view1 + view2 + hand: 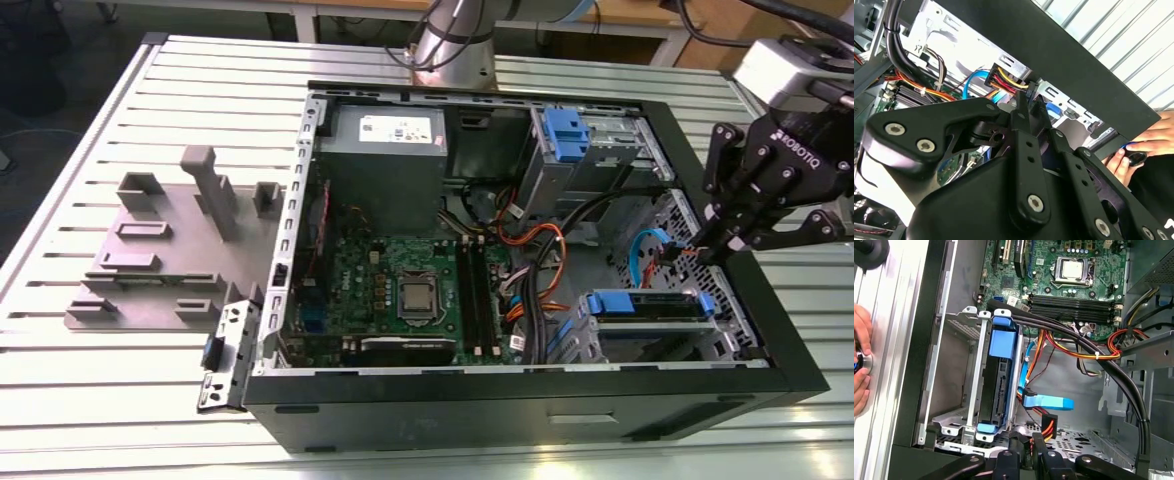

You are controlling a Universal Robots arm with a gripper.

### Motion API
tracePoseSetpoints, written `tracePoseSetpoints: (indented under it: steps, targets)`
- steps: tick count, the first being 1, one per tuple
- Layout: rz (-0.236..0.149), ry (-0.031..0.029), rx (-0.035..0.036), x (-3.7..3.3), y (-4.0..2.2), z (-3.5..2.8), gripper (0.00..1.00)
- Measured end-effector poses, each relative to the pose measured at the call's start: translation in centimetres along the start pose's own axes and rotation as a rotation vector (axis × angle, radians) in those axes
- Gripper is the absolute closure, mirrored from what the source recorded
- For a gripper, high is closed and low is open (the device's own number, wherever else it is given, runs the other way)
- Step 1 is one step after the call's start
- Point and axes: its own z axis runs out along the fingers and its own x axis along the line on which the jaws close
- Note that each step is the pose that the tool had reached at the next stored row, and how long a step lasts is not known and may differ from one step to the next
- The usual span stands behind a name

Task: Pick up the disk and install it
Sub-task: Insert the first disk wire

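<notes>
In the exterior view the end effector (727,250) hangs over the open computer case (534,400) lying on its side on the desk (120,390), its fingers drawn together on a power connector, while the disk (650,305) sits below it in the lower drive bay, apparently already slid home. The second wrist view shows the fingertips (1021,102) a little apart with a bundle of power wires (1006,80) between them, and the first wrist view shows the disk (1002,370) standing edge-on in its metal cage just ahead of the end effector (1024,440)
</notes>
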Motion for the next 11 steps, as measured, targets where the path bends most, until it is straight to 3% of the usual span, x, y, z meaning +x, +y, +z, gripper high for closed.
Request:
tracePoseSetpoints:
  steps: [4,11]
  targets:
    - [0.0,0.0039,-0.0026,-0.03,-0.05,0.03,0.75]
    - [0.0,0.0048,-0.0027,-0.03,-0.06,0.03,0.75]
